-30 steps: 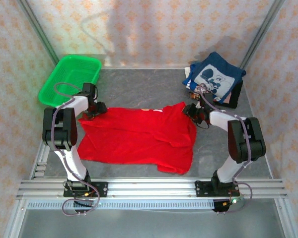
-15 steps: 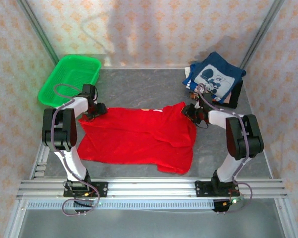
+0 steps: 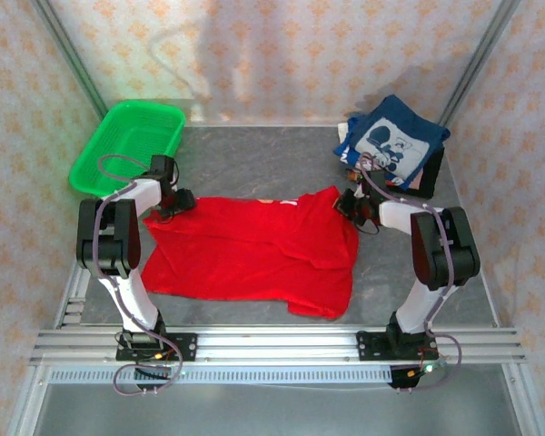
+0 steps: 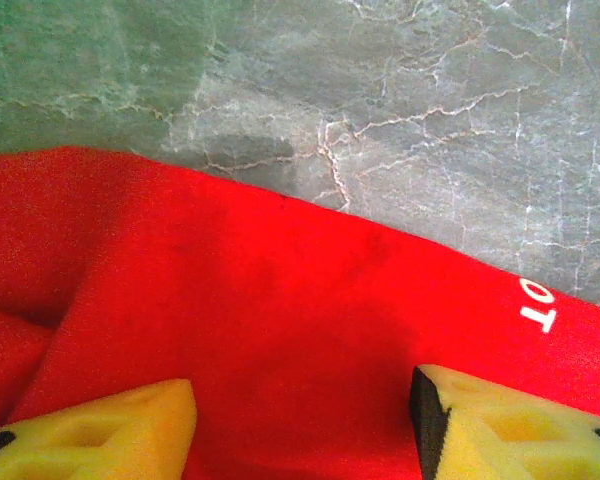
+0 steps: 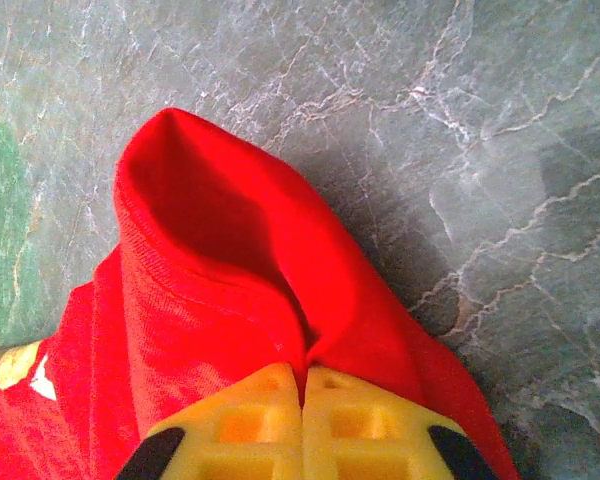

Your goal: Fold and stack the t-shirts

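Sitting at the upper left of the top view, the green basket (image 3: 127, 145) lies just above the left gripper (image 3: 175, 202). Its yellow pads (image 4: 110, 430) stand apart over the red t-shirt (image 3: 254, 254); whether they touch the cloth is unclear. The shirt spreads across the middle of the grey table (image 3: 254, 163). At its upper right corner the right gripper (image 3: 348, 202) is pinched tight on a raised fold. Upper right, a navy t-shirt (image 3: 395, 143) tops a folded pile.
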